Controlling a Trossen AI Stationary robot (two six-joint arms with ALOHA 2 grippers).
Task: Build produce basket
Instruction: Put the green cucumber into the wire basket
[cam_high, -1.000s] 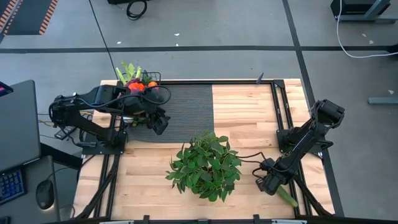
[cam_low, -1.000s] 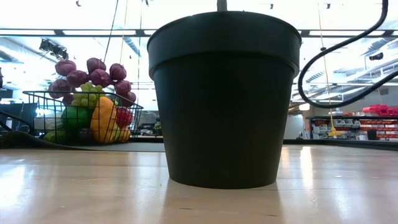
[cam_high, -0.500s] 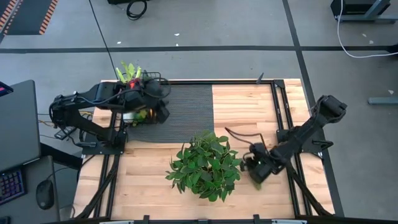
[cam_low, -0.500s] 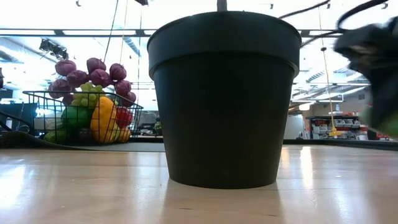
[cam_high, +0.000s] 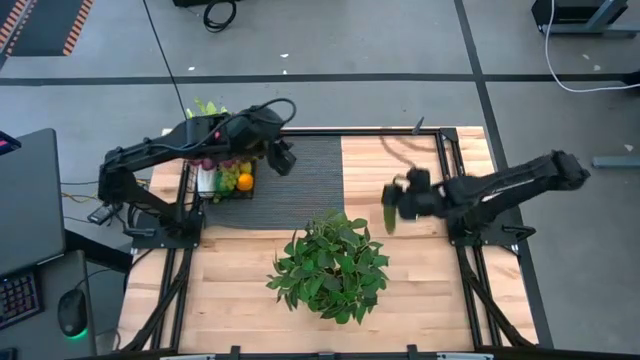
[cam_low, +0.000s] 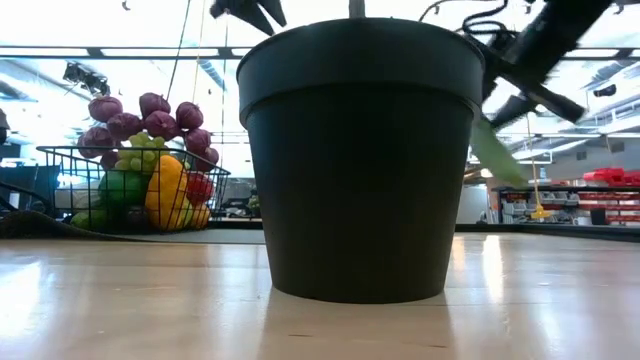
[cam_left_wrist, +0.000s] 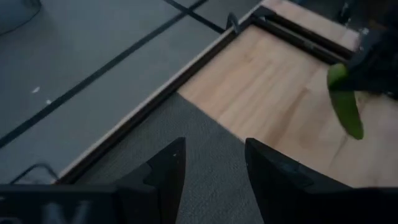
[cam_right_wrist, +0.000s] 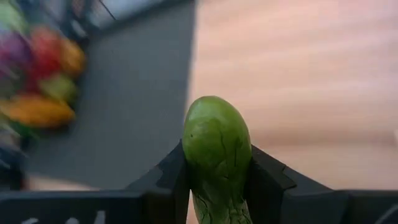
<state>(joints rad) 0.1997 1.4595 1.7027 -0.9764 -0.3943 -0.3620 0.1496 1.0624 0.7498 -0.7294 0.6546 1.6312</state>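
The black wire basket (cam_high: 226, 176) stands at the mat's far left, filled with produce: purple bulbs, green grapes, a yellow pepper and oranges (cam_low: 150, 180). My left gripper (cam_high: 283, 157) hovers open and empty just right of the basket, over the mat (cam_left_wrist: 211, 165). My right gripper (cam_high: 398, 203) reaches in over the wood right of the mat, shut on a green cucumber (cam_high: 389, 216). The cucumber also shows in the low view (cam_low: 497, 150) and the left wrist view (cam_left_wrist: 346, 107). My right gripper pinches the cucumber between its two fingers, on its two sides (cam_right_wrist: 194, 167). The cucumber lies across the fingers, and its rounded end (cam_right_wrist: 214, 118) juts out beyond the fingertips. It is lifted clear of the table and slants downward below the gripper (cam_low: 500, 155).
A big leafy plant (cam_high: 331, 264) in a black pot (cam_low: 360, 160) stands in the table's middle near part. A flat dark ribbed mat (cam_high: 310, 165) covers the far left. Bare wood (cam_high: 420, 290) lies to the right and near.
My right gripper has lifted the cucumber off the table's near right corner and carried it up and toward the far left, past the plant. My left gripper has moved from beside the basket toward the far edge and a little right.
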